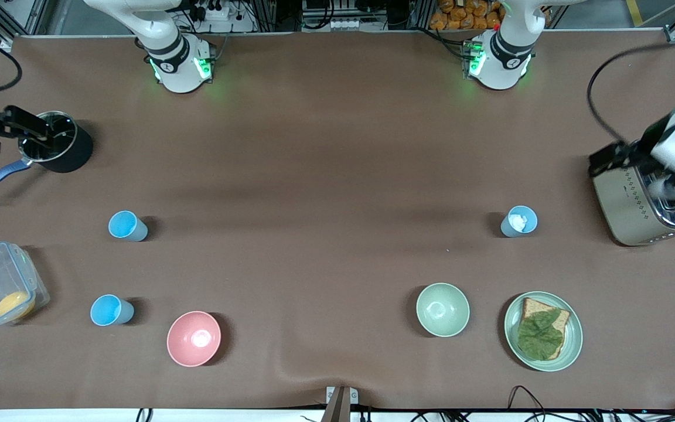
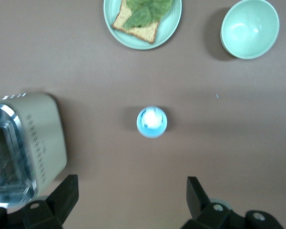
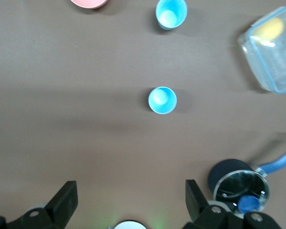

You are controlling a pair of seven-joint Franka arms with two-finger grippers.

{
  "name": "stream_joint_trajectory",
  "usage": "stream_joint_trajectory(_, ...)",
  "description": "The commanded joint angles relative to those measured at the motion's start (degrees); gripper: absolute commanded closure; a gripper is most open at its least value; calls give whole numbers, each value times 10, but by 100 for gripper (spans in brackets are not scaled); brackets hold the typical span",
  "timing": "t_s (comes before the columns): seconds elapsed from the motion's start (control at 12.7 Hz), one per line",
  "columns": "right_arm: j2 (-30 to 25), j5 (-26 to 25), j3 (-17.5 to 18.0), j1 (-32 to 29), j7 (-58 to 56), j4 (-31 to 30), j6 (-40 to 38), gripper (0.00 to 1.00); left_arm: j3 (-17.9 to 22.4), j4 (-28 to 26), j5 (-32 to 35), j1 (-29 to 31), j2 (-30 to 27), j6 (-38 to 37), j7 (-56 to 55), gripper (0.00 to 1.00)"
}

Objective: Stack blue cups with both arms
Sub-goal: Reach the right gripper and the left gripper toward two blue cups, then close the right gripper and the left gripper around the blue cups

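Both claws spread empty: left claw (image 2: 128, 200) over toaster (image 1: 645, 199), right claw (image 3: 128, 202) over pot (image 1: 59, 149). Your nearest blue cups (image 1: 128, 225) (image 1: 112, 310) sit w/ pink bowl (image 1: 193, 338). Drop right claw square onto one rim.

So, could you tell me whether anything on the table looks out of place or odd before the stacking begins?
One thing: the paler blue cup beside the toaster holds something white, unlike the two empty sky-blue cups, so nesting into it may be blocked. All stand upright, nothing spilled. The left pincer and right pincer are open.
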Motion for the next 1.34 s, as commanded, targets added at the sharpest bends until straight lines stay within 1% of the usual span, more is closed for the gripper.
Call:
stream_joint_trajectory(0.0,84,13,-8,5,-3,12,18,0,-2,-119,4,14,-11,134,18,0)
stream_joint_trajectory(0.08,115,9,-9,1,3,13,16,0,-3,-152,4,22,-9,180,28,0)
stream_joint_trajectory(0.16,137,18,-9,-9,-1,13,17,0,-3,-186,4,23,-6,226,40,0)
stream_joint_trajectory(0.31,166,17,-9,-29,-3,13,17,0,-3,-230,4,23,10,293,42,0)
stream_joint_trajectory(0.47,193,2,-10,-34,-3,11,29,0,-3,-270,4,28,23,346,42,0)
stream_joint_trajectory(0.63,203,0,-10,-64,-8,-12,85,0,-3,-284,4,33,46,374,43,0)
stream_joint_trajectory(0.79,198,0,-10,-75,-27,-72,145,0,-3,-293,4,33,68,399,43,0)
stream_joint_trajectory(0.94,194,0,-11,-71,-25,-139,218,0,-3,-334,4,33,78,465,43,0)
stream_joint_trajectory(1.1,211,0,-10,-65,-25,-174,298,0,-3,-350,4,32,93,497,43,0)
stream_joint_trajectory(1.18,221,0,-10,-56,-25,-179,314,0,-3,-353,4,32,98,502,43,0)
stream_joint_trajectory(1.26,225,-1,-10,-56,-27,-179,314,0,-3,-353,4,32,105,503,43,9)
